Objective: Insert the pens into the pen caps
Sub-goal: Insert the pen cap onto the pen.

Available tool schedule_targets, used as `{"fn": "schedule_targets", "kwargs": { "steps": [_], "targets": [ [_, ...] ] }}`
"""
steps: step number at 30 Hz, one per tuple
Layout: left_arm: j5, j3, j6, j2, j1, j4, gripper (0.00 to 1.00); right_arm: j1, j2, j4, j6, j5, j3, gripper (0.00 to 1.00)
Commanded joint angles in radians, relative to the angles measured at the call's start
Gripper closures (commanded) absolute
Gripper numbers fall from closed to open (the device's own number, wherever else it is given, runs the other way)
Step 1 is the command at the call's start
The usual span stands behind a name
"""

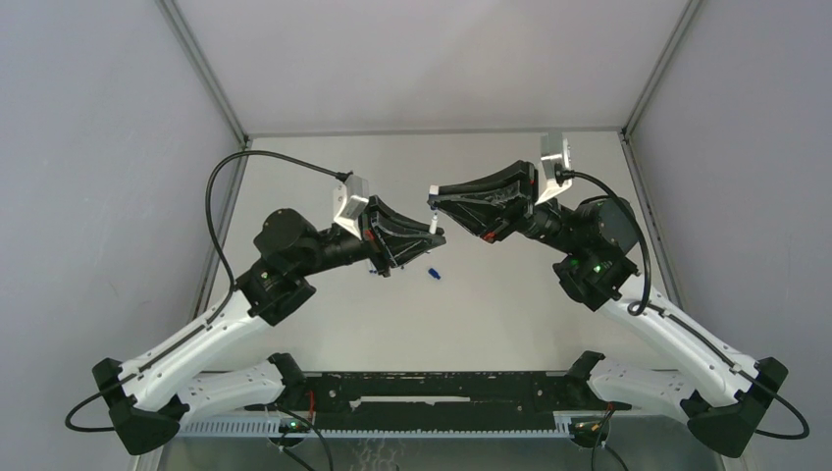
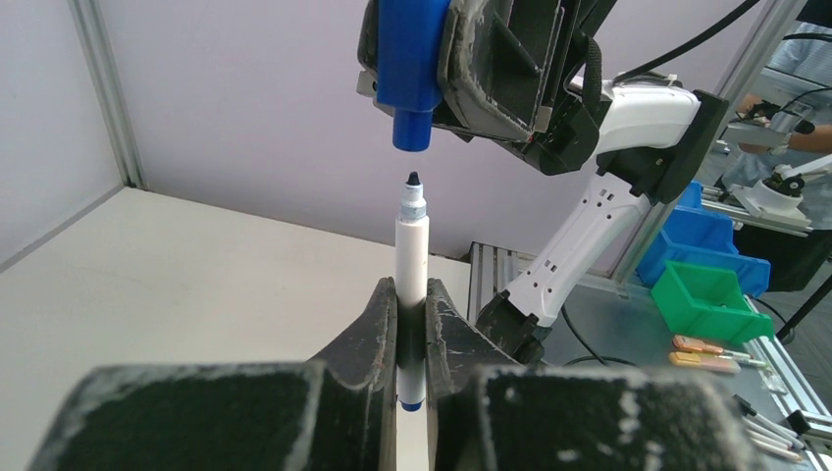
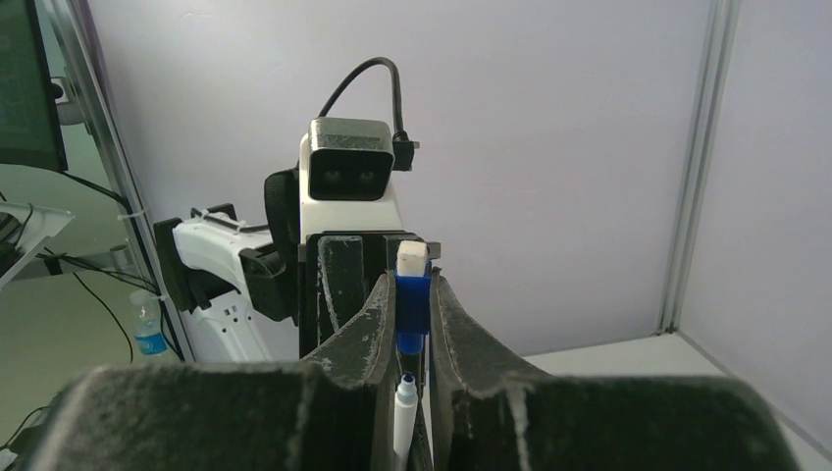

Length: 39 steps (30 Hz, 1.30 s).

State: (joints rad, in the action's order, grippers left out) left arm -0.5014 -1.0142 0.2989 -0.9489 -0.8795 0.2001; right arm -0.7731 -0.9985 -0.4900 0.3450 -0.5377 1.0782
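My left claw [image 2: 412, 319] pinches a white pen [image 2: 412, 245] by its lower half, holding it upright with its dark tip pointing up. My right claw [image 3: 413, 285] pinches a blue pen cap [image 2: 410, 69] directly above that tip, open end down, with a small gap between them. A loose cap [image 1: 433, 273], also blue, lies on the table [image 1: 510, 314] beneath both claws.

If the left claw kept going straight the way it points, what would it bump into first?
The left claw would meet the right arm or the wall beyond first, the pen passing beneath the blue cap held in the right claw; its tip sits just short of the cap's mouth. Depth alignment is uncertain.
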Motion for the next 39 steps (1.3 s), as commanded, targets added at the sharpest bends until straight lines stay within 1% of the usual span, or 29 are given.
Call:
{"fn": "schedule_targets", "kwargs": {
  "steps": [1, 13, 29, 39],
  "targets": [
    [0.007, -0.045, 0.008, 0.023, -0.007, 0.043, 1.00, -0.008, 0.001, -0.034, 0.012, -0.020, 0.006, 1.00],
    [0.029, -0.039, 0.005, 0.033, -0.007, 0.049, 1.00, -0.008, -0.002, -0.023, 0.015, -0.020, 0.006, 1.00],
    [0.054, -0.034, 0.001, 0.043, -0.006, 0.059, 1.00, -0.010, -0.018, 0.007, 0.034, -0.058, 0.006, 1.00],
    [0.115, -0.005, -0.004, 0.083, -0.006, 0.070, 1.00, -0.016, -0.028, 0.014, 0.048, -0.065, 0.006, 1.00]
  ]
}}
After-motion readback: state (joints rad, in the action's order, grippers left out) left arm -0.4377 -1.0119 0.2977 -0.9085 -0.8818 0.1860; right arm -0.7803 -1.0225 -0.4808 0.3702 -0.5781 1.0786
